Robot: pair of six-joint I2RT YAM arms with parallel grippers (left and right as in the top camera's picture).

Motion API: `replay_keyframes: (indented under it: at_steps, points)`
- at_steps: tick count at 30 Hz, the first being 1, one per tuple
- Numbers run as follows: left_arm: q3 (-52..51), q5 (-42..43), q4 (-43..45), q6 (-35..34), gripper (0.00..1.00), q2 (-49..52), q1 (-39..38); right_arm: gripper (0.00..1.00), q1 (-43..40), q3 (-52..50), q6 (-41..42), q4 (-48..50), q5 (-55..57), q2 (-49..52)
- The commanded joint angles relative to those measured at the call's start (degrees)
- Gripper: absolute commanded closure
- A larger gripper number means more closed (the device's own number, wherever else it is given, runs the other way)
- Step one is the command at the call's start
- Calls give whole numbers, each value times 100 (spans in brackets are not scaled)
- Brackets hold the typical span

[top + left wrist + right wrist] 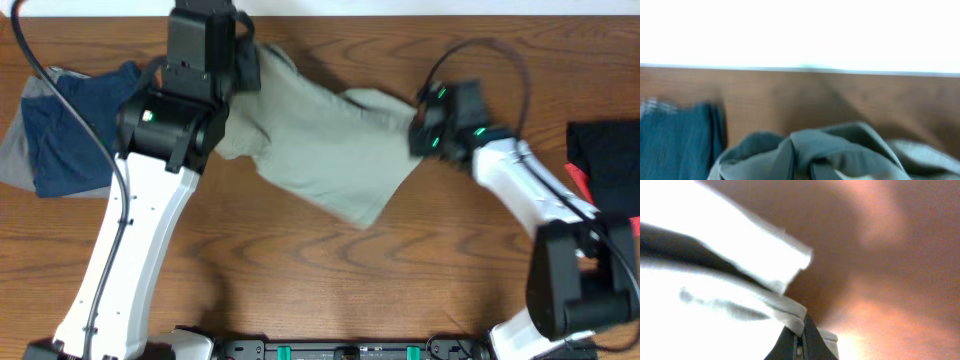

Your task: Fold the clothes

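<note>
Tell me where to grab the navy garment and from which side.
I'd grip the navy garment at its near left corner, coming from the front: it lies spread on the grey garment, and the left arm covers its right edge.

Wooden table (400, 280), black item (605, 150) far right

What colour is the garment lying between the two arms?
The garment is khaki-beige, clearest in the overhead view.
</note>
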Motion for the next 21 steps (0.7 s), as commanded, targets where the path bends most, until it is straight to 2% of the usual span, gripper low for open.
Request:
replay_keyframes:
  at_steps: [1, 5, 7, 10, 15, 18, 21]
  points:
    - [66, -103, 903, 717, 94, 376, 35, 99, -468, 1097, -61, -72, 695, -437]
    - [68, -116, 2625, 1569, 94, 789, 44, 99, -918, 2291, 15, 116, 1010, -422]
    - [83, -356, 3397, 1707, 94, 883, 68, 99, -1161, 2907, 15, 138, 1110, -420]
    - [254, -476, 3742, 1838, 94, 901, 127, 99, -1464, 3644, 11, -317, 1360, -420]
    - [393, -472, 3226, 1829, 94, 887, 223, 99, -1888, 4070, -33, -1580, 1759, -420]
    - [393, -474, 2218, 1727, 94, 881, 210, 99, -2024, 3993, -33, -2334, 1888, -402]
    - [393, -472, 743, 1071, 94, 852, 212, 99, -2063, 3895, -33, -3185, 1895, -387]
